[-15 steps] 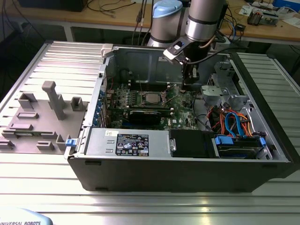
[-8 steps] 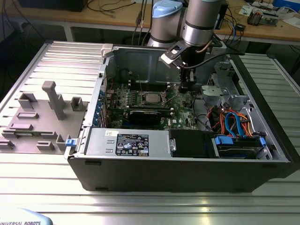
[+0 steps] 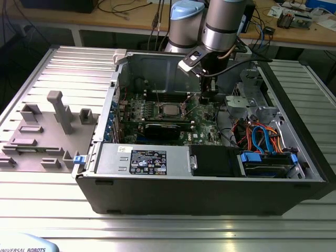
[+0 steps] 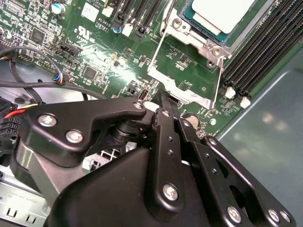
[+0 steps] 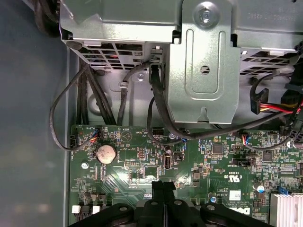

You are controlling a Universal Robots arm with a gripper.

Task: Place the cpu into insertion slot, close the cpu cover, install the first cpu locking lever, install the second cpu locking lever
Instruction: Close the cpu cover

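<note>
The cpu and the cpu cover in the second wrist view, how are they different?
The cpu is a solid pale plate; the cpu cover is a thin frame with a hole showing green board. The cpu sits in the insertion slot; the cpu cover is open beside it. Both are silvery metal squares.

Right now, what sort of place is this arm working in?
Probably a robotics or electronics lab: an open desktop computer case sits on a ribbed metal table, with a cable-strewn wooden bench behind and grey fixture blocks at the exterior view's left.
</note>
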